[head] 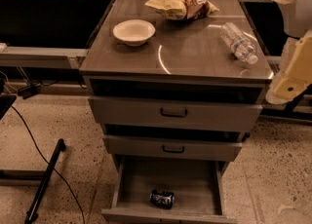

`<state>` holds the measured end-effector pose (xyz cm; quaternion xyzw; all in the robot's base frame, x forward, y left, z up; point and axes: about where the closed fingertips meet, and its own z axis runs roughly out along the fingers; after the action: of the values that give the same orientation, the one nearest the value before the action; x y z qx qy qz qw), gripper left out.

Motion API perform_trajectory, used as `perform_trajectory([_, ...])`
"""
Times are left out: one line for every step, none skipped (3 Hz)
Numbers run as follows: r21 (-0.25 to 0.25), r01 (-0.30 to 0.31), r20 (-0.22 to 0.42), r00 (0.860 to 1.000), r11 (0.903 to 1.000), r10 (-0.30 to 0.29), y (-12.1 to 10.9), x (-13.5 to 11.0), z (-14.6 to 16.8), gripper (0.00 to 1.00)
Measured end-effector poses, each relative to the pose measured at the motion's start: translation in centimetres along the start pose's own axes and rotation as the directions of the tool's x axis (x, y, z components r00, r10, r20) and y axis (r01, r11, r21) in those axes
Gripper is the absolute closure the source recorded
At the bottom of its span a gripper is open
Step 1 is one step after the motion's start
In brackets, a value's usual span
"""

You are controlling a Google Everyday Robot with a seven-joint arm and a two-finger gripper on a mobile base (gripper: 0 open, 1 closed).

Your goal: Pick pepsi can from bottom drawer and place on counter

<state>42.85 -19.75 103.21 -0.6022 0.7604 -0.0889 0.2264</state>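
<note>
One can (162,198) lies untouched in the pulled-out drawer (187,179); the gripper (292,78) hangs beside the counter (195,52), its width I cannot tell. Next: reach down.

No lettering can be read. The pepsi can (162,198) in the near bottom drawer (141,181) shows only a red-white mark, the water bottle (238,43) a pale label. The gripper (291,81) hangs at the right edge.
</note>
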Motion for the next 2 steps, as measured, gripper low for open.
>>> perform_trajectory([-0.001, 0.000, 0.000, 1.000, 1.0000, 0.000, 0.0, 0.0, 0.0, 0.00])
perform_trajectory([-0.069, 0.001, 0.004, 1.000, 0.9976, 0.000, 0.4, 0.9, 3.4, 0.00])
